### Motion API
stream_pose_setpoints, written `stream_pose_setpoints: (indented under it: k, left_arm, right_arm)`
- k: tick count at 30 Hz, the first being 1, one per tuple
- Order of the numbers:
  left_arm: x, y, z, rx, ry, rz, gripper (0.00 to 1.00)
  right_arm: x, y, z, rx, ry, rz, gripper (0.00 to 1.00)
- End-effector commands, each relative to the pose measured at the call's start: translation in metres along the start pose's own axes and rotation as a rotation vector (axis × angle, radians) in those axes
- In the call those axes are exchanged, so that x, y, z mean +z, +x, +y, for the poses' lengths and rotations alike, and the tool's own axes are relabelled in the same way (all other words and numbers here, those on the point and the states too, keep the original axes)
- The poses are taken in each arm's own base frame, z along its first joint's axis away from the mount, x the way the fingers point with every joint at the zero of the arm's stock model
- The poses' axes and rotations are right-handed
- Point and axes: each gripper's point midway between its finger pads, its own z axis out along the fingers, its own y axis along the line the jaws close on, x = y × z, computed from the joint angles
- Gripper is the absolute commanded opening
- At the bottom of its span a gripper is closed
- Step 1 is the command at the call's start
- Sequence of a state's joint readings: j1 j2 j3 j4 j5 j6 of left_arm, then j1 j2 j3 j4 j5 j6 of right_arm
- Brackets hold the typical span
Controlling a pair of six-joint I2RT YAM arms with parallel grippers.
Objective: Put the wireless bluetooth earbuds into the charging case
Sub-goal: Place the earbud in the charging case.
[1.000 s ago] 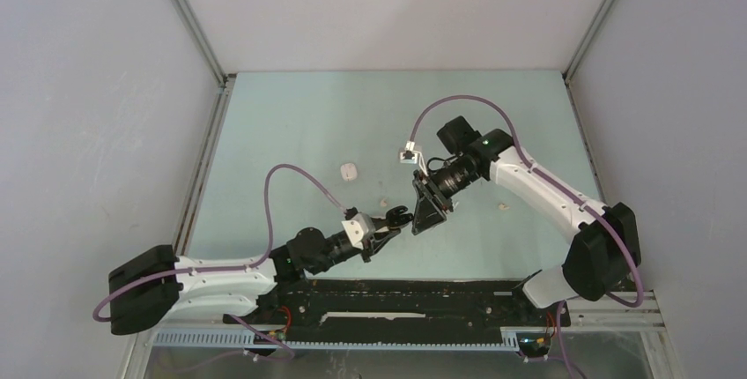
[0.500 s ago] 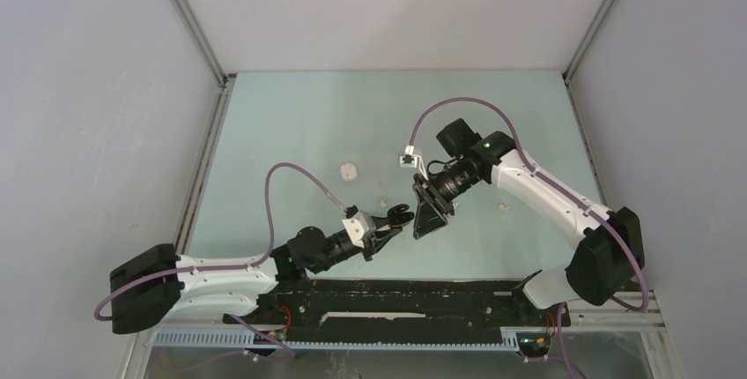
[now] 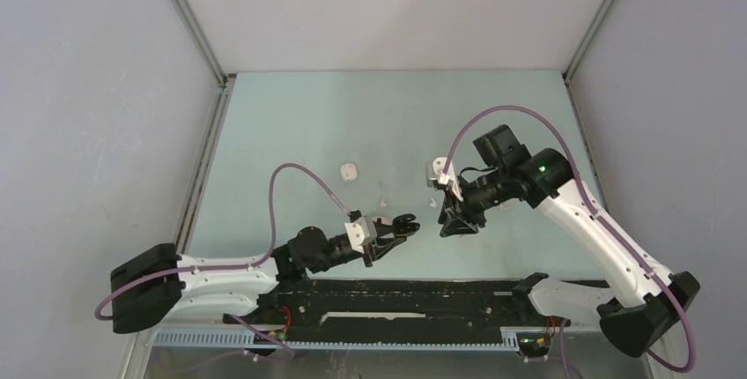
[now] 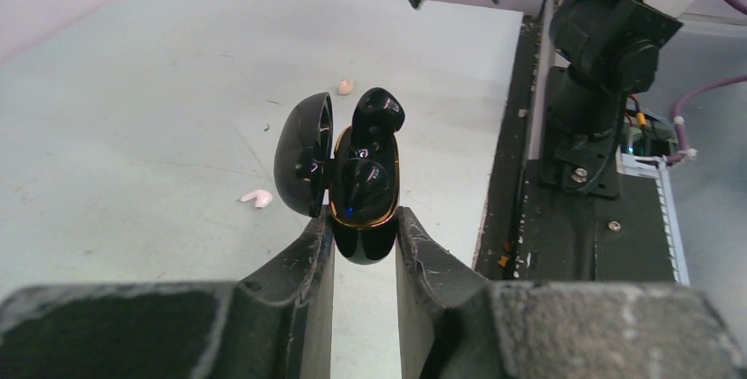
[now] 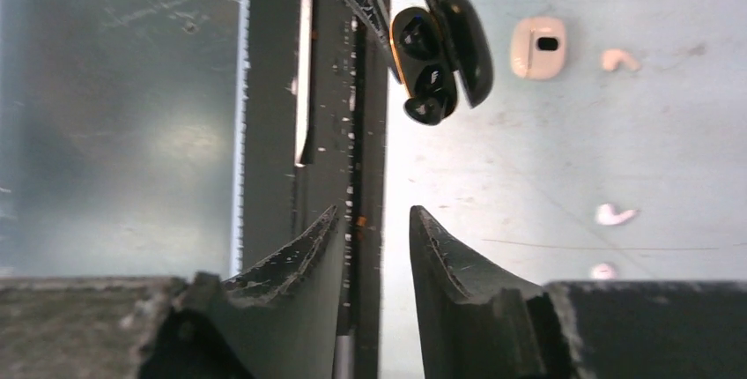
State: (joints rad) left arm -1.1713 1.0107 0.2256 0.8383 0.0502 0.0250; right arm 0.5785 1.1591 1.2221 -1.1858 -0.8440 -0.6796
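**Black case clamped in the left gripper, right gripper facing it**

We saw the left gripper (image 4: pixel 363 225) closed tight on the lower body of a black charging case (image 4: pixel 361 198). It held the case off the table (image 3: pixel 352 115), with the lid swung open to one side. One black earbud (image 4: pixel 379 113) stood partly out of the case's upper well, and another dark shape sat lower inside. The right gripper (image 5: pixel 374 229) faced the case from close by, its jaws a narrow gap apart with nothing between them. On the table lay a white case (image 5: pixel 538 47) and several whitish earbuds (image 5: pixel 614 214), scattered apart from one another and away from both grippers. A black mounting rail (image 3: pixel 396 295) ran along the table's near edge.
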Motion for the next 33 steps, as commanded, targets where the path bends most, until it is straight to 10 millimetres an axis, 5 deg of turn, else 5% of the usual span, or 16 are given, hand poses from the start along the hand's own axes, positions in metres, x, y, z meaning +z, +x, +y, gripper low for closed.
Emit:
stream_pose_setpoints:
  k: [1, 6, 19, 33]
  left_arm:
    - [0.005, -0.014, -0.017, -0.014, 0.093, -0.050, 0.00]
    - [0.009, -0.017, -0.022, -0.041, 0.115, -0.049, 0.00]
    - [0.011, -0.019, -0.028, -0.040, 0.152, -0.053, 0.00]
    - [0.012, -0.022, -0.029, -0.035, 0.158, -0.059, 0.00]
  right_arm:
    - [-0.006, -0.013, -0.024, -0.267, 0.110, 0.004, 0.35]
    - [0.004, -0.024, -0.034, -0.283, 0.128, -0.007, 0.42]
    - [0.029, -0.009, -0.032, -0.274, 0.084, 0.083, 0.63]
    - [0.049, -0.006, -0.030, -0.275, 0.052, 0.120, 0.65]
